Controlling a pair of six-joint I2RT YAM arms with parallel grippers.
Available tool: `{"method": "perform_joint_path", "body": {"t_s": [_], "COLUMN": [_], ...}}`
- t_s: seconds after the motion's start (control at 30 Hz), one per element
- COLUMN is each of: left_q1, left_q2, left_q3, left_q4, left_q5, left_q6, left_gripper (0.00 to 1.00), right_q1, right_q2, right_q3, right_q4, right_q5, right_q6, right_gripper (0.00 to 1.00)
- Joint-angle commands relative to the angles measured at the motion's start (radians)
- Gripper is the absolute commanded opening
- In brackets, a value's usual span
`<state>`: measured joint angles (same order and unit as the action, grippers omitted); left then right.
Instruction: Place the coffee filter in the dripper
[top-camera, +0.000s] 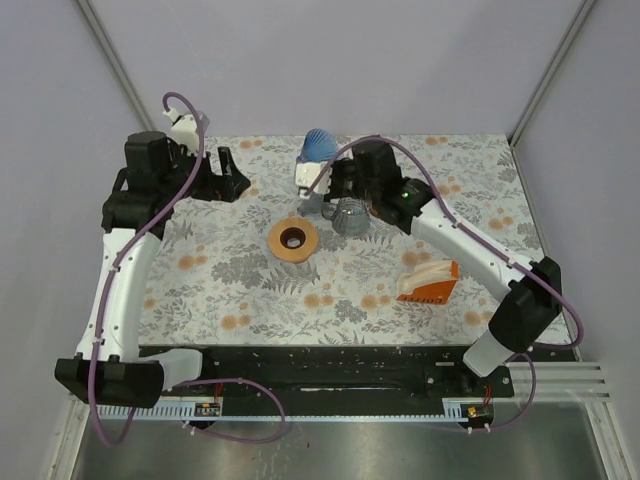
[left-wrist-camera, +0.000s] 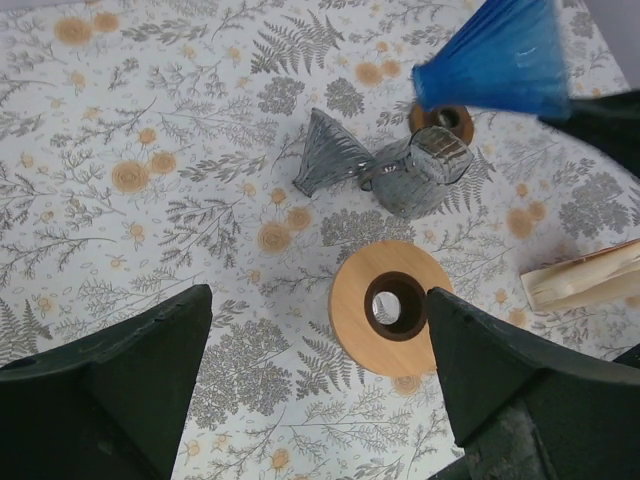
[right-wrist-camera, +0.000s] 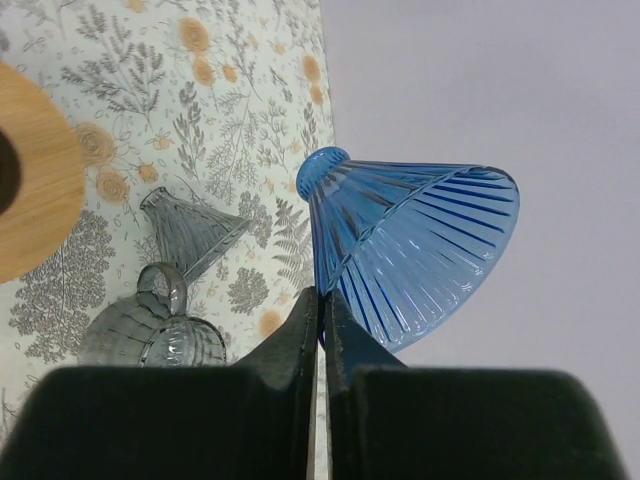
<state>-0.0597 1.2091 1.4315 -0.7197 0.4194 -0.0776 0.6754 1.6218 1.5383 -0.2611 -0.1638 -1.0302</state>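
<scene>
The right gripper (right-wrist-camera: 321, 300) is pinched shut on the ribbed wall of the blue dripper (right-wrist-camera: 420, 250) and holds it tilted, clear of the flowered table (top-camera: 230, 290). A grey glass cup (right-wrist-camera: 150, 335) and a grey glass cone (right-wrist-camera: 190, 230) lie on the cloth below its fingers. The left gripper (left-wrist-camera: 318, 300) hangs with its jaws spread wide and nothing between them, a wooden ring (left-wrist-camera: 350, 310) lying flat beneath the gap. The coffee filters (top-camera: 425, 272) stand in an orange holder (top-camera: 440, 292), well apart from both hands, behind the right gripper beside its forearm.
</scene>
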Motion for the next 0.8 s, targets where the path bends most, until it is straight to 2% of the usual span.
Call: {"method": "perform_joint_path", "body": {"t_s": [0.0,0.17,0.4,0.57,0.77], "left_q1": [0.001,-0.081,-0.21,-0.229,-0.249], "left_q2": [-0.045,-0.054,-0.023,0.02,0.072], "left_q3": [0.116,0.155,0.142,0.126,0.156], "left_q4": [-0.035,-0.083,-0.098,-0.109,-0.103], "left_q5": [0.042,-0.037,-0.16,-0.229,-0.22], "left_q6": [-0.014,0.016,0.062,0.071,0.071], "left_gripper": [0.91,0.91,0.91,0.79,0.65], "right_q1": [0.114,0.246,0.365,0.4,0.452], "right_q2": [-0.074,-0.088,-0.046,-0.053,-0.031], "right_q3": [-0.041,-0.044,-0.046,-0.055,-0.061], "right_q4": [-0.03,-0.07,-0.073,-0.055,-0.027], "right_q5": [0.093,0.254,0.451,0.478,0.497], "right_q6": [-0.296,-0.418,-0.527,-0.559,-0.577], "right_gripper": [0.0,0.0,0.0,0.0,0.0]}}
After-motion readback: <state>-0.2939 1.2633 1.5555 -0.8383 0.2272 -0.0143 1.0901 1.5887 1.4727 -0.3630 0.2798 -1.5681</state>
